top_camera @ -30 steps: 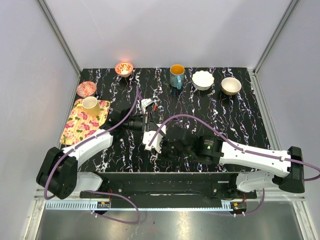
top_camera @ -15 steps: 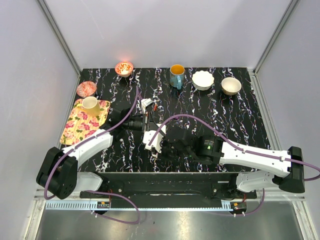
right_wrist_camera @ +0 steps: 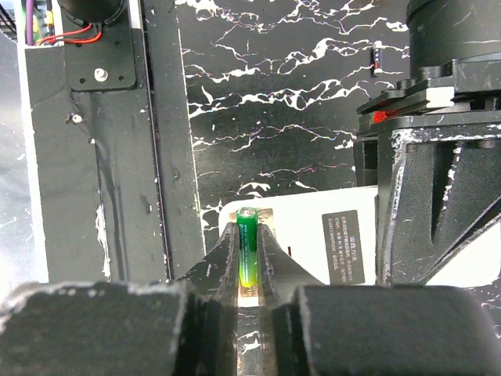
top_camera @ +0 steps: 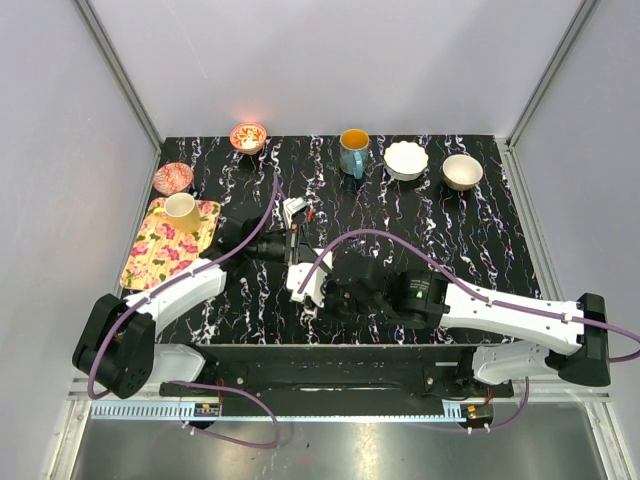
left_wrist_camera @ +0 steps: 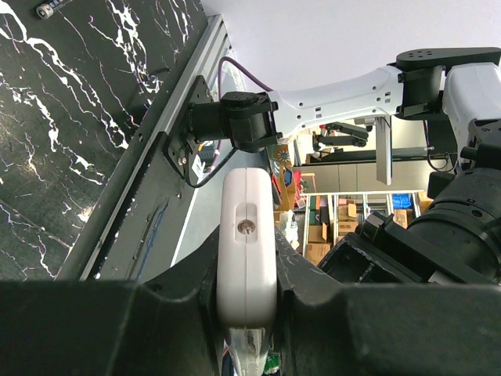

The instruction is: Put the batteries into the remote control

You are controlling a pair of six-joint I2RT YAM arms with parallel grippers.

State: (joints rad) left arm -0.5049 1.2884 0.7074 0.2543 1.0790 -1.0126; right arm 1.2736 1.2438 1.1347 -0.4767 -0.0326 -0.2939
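Marbled table, floral tray, mug, white bowl, loose battery

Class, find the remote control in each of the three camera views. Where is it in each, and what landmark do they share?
Top external: the remote control is the white piece left of centre, between the arm tips.
Left wrist: remote control lower centre, edge-on, clamped in the left gripper.
Right wrist: remote control lower right of centre, white labelled back showing.
Shared landmark: the black marbled table.
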